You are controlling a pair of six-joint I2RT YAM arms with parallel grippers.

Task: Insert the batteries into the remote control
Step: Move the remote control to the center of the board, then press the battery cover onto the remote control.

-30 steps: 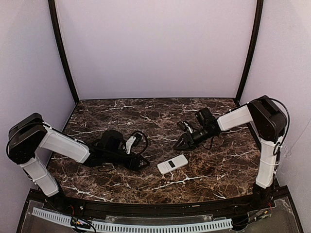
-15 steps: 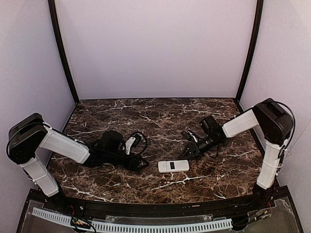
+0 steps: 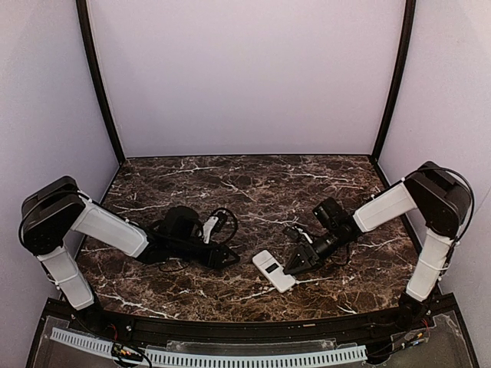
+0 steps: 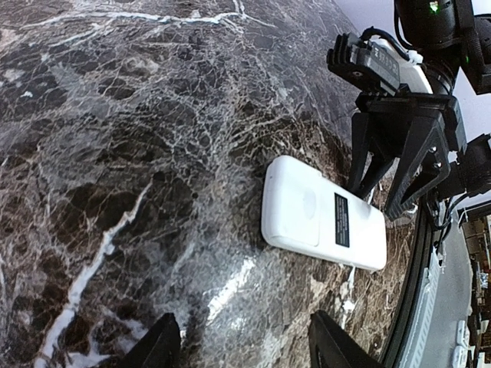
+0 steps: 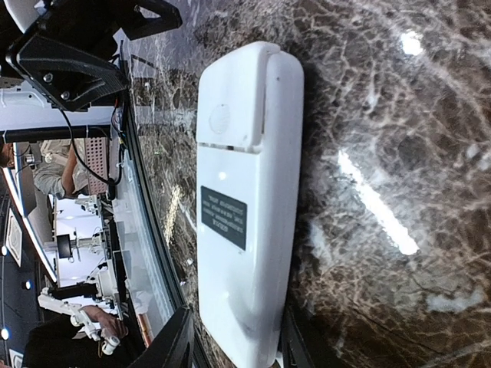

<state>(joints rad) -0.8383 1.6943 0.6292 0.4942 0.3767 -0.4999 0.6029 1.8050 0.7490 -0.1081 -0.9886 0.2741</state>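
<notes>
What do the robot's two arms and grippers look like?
The left arm and right arm have white links joined by bulky black joints. Black cables loop near the wrists. The left gripper and right gripper are black, with two angular fingers.

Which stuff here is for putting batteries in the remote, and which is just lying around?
For the job: remote control, white back up; right gripper, straddling its end; left gripper, open nearby. No batteries in sight.

Just there: marble table; white ridged strip along the front edge.
</notes>
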